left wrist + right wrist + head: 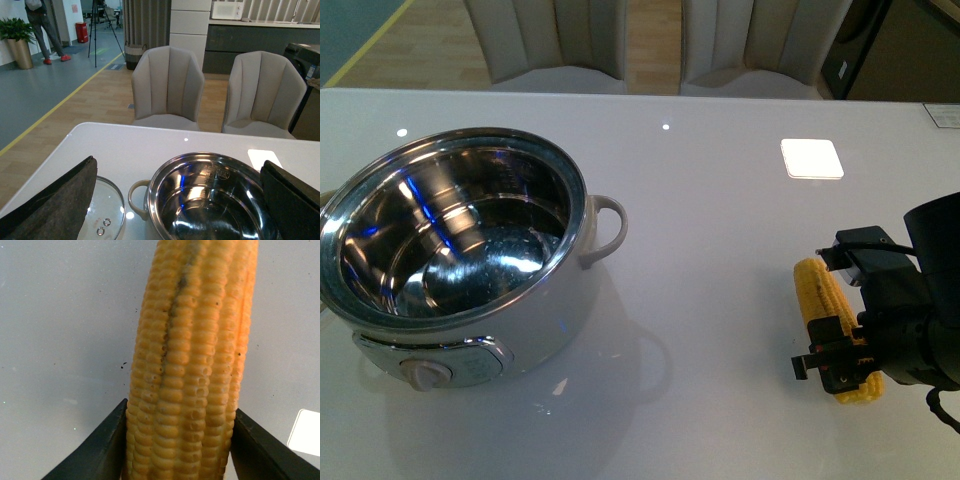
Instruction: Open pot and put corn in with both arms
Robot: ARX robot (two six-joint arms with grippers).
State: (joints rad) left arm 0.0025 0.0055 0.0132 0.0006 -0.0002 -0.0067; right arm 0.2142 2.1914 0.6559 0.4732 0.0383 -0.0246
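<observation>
The cream-white pot stands at the table's left with no lid on; its steel bowl holds nothing. Its glass lid lies flat on the table beside one loop handle. My left gripper hovers open facing the pot, its dark pads wide apart on either side; it is out of the front view. On the right, my right gripper is closing on the yellow corn, near the cob's closer end. Both fingers close in on the corn from either side. Whether the cob touches the table I cannot tell.
The glossy white table carries a bright square light reflection behind the corn. Two beige chairs stand at the far edge. The pot's dial knob faces me. A wide stretch of table separates corn and pot.
</observation>
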